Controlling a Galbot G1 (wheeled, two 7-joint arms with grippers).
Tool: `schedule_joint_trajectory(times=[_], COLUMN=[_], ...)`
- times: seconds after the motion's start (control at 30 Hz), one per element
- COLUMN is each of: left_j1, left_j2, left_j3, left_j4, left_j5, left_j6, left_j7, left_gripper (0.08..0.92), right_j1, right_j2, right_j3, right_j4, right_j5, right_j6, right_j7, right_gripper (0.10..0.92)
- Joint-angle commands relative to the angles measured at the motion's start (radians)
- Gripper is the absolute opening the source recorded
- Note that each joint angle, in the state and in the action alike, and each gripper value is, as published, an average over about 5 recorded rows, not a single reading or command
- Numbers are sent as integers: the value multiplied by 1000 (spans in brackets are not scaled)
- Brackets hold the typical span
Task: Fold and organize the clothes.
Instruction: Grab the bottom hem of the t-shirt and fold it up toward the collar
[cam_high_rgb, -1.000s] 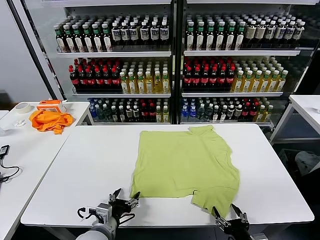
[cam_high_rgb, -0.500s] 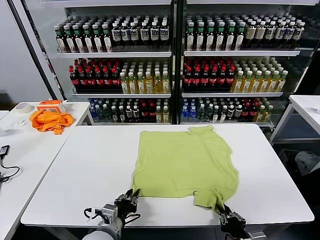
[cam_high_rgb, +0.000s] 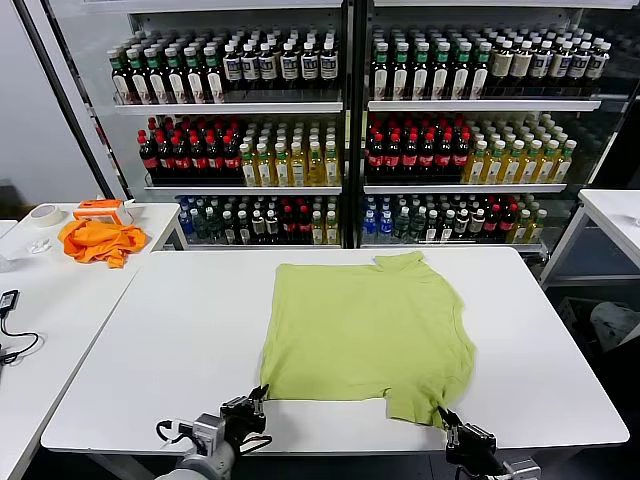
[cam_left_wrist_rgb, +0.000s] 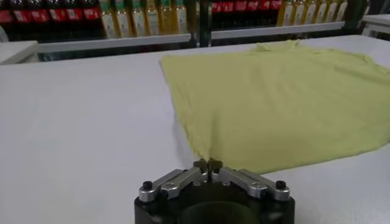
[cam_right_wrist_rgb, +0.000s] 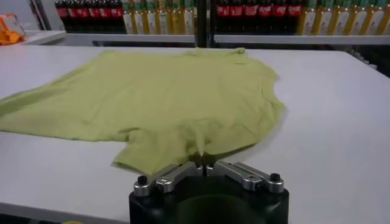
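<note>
A light yellow-green T-shirt (cam_high_rgb: 365, 325) lies spread flat on the white table (cam_high_rgb: 170, 330), its round neck toward the right. My left gripper (cam_high_rgb: 256, 397) is shut on the shirt's near left hem corner; in the left wrist view the cloth (cam_left_wrist_rgb: 274, 103) runs to a point pinched in that gripper (cam_left_wrist_rgb: 207, 164). At the near right corner my right gripper (cam_high_rgb: 447, 419) is shut on the cloth too. The right wrist view shows a small fold of the shirt (cam_right_wrist_rgb: 164, 97) drawn up into the closed right gripper (cam_right_wrist_rgb: 202, 159).
Behind the table stand glass-fronted shelves of bottles (cam_high_rgb: 340, 130). A side table at the left carries a bright orange cloth (cam_high_rgb: 98, 240), a tape roll (cam_high_rgb: 44, 214) and a cable (cam_high_rgb: 10, 330). Another white table (cam_high_rgb: 615, 215) stands at the right.
Both grippers closed from open onto the shirt's near corners. The near side has been drawn slightly toward the table's front edge.
</note>
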Motion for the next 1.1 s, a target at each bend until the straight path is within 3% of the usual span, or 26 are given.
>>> schedule_joint_trajectory(times=[0.03,0.3,0.43,0.7,1.1], left_j1=[147,290,304,116,-168], left_j2=[101,135,161,169,130], left_j3=[-103,-162,-191,-151,-31], left_j4=[-151,-225,-255,-146,62], left_j5=[-28,-41,-79,-163,-241], left_j6=[-3,-7,-7,-113,-116], left_j7=[-3,-25,-27,8,22], left_gripper=[83,83,83,83,83], right_j1=[-105,-201,-181,81,372], right_j2=[-11,-7,-1,-24,-29], right_j3=[31,49,35,8,-69], right_j4=[103,156,177,101,-60], right_j5=[1,-8,-7,20,96], right_j6=[-33,-48,-55,-125,-219], right_j7=[6,25,29,30,45], right_gripper=[106,106,106,106,106])
